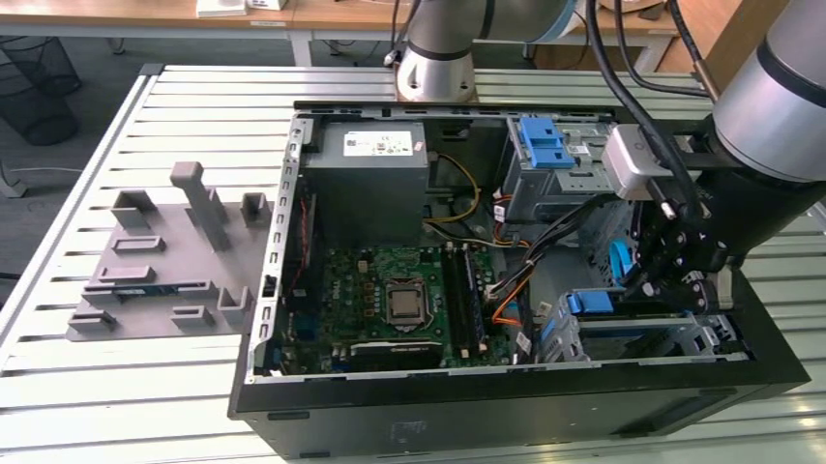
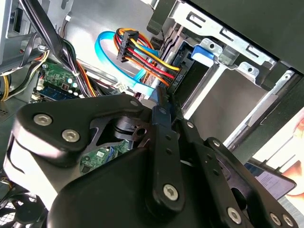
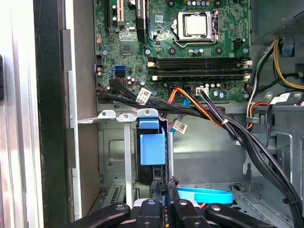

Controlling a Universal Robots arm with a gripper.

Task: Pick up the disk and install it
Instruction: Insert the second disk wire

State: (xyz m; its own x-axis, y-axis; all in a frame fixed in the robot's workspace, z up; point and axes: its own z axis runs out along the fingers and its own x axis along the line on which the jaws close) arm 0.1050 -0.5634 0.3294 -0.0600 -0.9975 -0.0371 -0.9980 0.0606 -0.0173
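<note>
The disk (image 3: pixel 152 145) stands on edge inside the metal bay (image 3: pixel 111 142) at the corner of the open computer case (image 1: pixel 516 416). What shows of it is mainly its blue carrier frame, seen end-on in the first wrist view and as a blue tab (image 2: pixel 204 51) at the bay's mouth in the second wrist view. The silver body is largely hidden between the bay walls. In the exterior view the blue tab (image 1: pixel 590 302) sits at the bay's open side.

As a handling judgement, the disk is probably rigid, fairly dense for its size and sensitive to knocks. Its metal faces are likely smooth and slippery, while the plastic frame flexes a little. The sound place to take hold appears to be the frame's long edges or its end tab, away from the connector end.

The gripper (image 3: pixel 165 183) hangs just beside the bay's open side, in line with the blue frame, and its linkage (image 2: pixel 156 156) crosses the foreground of the second wrist view. Whether the jaws are parted or closed on anything cannot be told.

A bundle of coloured cables (image 3: pixel 213 116) crosses just beyond the bay and a flat blue cable (image 3: pixel 204 194) lies beside it. The motherboard (image 3: pixel 190 47) lies further from the bay across the case floor.
</note>
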